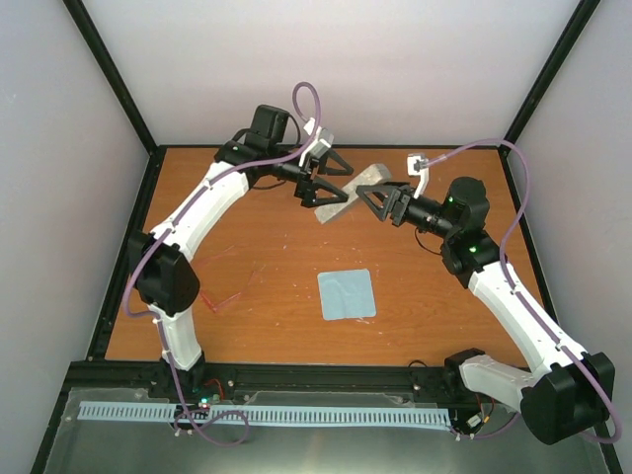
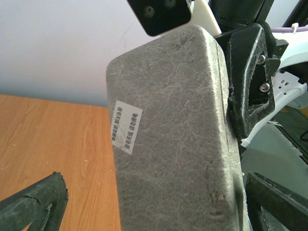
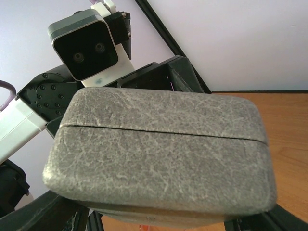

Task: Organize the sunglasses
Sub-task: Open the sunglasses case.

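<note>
Red-pink and thin-framed, the 1 pair of sunglasses (image 1: 229, 288) lies flat on the table (image 1: 286, 237) near its left edge, well apart from both grippers. 1 light blue cloth (image 1: 347, 294) lies toward the near edge. 1 grey case (image 1: 336, 205), closed, hangs above the far middle between the 2 grippers. The right gripper (image 1: 373, 197) is clamped on one end. The left gripper (image 1: 321, 183) straddles the other end with its jaws apart.
</note>
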You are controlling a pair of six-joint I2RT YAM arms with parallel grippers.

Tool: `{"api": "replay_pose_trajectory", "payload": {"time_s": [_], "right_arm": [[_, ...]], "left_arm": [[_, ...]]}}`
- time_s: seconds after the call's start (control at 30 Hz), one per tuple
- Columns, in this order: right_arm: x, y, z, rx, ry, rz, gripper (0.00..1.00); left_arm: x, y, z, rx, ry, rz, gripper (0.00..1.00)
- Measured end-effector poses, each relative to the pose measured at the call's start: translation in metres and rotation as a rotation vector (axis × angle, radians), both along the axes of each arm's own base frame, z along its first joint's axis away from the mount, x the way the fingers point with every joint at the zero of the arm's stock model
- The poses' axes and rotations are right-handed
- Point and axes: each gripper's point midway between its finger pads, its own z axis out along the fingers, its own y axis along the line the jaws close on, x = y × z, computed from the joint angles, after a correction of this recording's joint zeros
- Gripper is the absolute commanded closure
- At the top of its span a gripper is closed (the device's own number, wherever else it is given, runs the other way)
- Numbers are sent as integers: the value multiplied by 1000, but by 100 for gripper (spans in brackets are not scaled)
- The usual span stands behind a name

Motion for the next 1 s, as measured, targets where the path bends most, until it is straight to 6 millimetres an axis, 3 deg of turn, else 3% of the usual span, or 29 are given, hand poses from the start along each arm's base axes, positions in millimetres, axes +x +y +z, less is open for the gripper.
{"api": "replay_pose_trajectory", "payload": {"time_s": [0.2, 0.4, 0.6, 1.0], "right_arm": [[-2, 1, -2, -5, 9, 16, 96], [-8, -3, -9, -32, 35, 7, 97], [-19, -9, -2, -39, 20, -5, 97], [-20, -12, -3, -27, 53, -4, 97]], "left_arm": [[-5, -5, -5, 19, -17, -5, 1], [-4, -5, -10, 38, -33, 6, 1], [-3, -3, -6, 31, -50, 6, 2], [0, -4, -6, 32, -70, 16, 3]]}}
